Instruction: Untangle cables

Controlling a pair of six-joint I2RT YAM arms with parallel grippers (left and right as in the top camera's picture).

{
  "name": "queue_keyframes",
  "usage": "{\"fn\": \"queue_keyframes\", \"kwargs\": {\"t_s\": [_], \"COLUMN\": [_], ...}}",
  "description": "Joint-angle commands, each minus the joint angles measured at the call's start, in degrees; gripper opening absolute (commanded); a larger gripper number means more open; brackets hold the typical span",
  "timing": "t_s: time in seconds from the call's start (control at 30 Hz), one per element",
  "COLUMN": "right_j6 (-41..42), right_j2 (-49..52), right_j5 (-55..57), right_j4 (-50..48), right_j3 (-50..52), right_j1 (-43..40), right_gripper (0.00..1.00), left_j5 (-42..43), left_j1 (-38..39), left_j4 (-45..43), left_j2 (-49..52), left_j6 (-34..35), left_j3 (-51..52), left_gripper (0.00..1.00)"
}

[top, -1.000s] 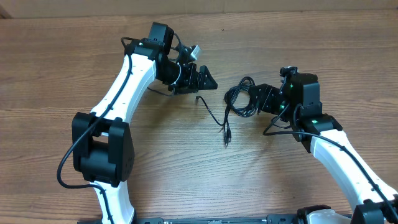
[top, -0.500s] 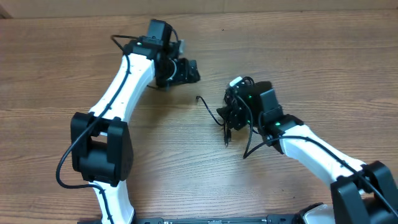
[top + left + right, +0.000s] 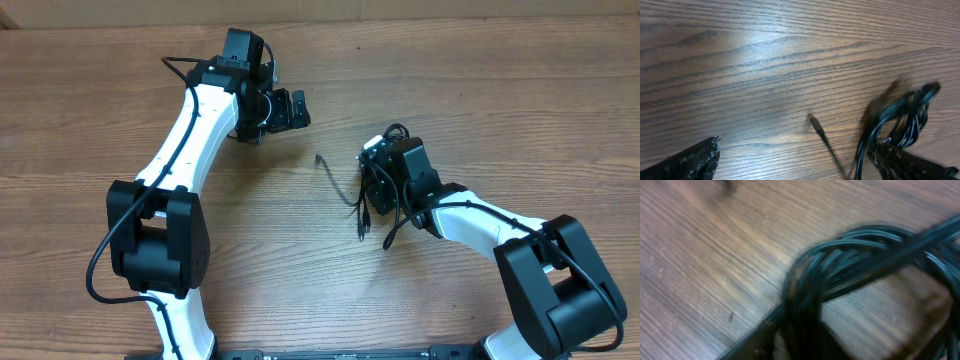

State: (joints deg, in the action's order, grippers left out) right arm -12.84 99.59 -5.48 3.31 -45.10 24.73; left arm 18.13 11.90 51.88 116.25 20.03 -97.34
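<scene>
The cables are thin black cords. A looped bundle sits at my right gripper. One loose strand runs left to a small plug end, and other ends hang down near another plug. In the right wrist view the bundle fills the frame and passes between the fingers, which are shut on it. My left gripper is open and empty, up and left of the cables. The left wrist view shows its fingers wide apart, the plug end and the bundle.
The table is bare brown wood. The arms' thicker black cables run along the left arm and the right arm. The table's far edge lies just behind the left arm.
My right arm swung left and turned, bringing the gripper down to the cable bundle. My left gripper drew back up and to the left, away from the cables.
</scene>
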Motion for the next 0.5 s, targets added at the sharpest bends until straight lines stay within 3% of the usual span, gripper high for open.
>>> {"fn": "queue_keyframes", "kwargs": {"t_s": [0.0,0.4,0.47], "right_j6": [3.4,7.1,7.1], "right_j2": [0.2,-7.5,-8.9], "right_j5": [-2.6,-22.7,-25.4], "right_j4": [4.9,23.3,24.4], "right_j3": [-0.3,-8.3,-11.3], "right_j1": [0.0,0.0,0.0], "right_gripper": [0.05,0.04,0.09], "left_j5": [-1.0,-0.9,-0.1], "left_j1": [0.2,0.2,0.2], "left_j4": [0.2,0.3,0.4], "left_j2": [-1.6,-1.6,-1.6], "left_j6": [0.9,-1.2,-2.3], "left_j3": [-0.6,-0.6,-0.6], "left_gripper": [1.0,1.0,1.0]}}
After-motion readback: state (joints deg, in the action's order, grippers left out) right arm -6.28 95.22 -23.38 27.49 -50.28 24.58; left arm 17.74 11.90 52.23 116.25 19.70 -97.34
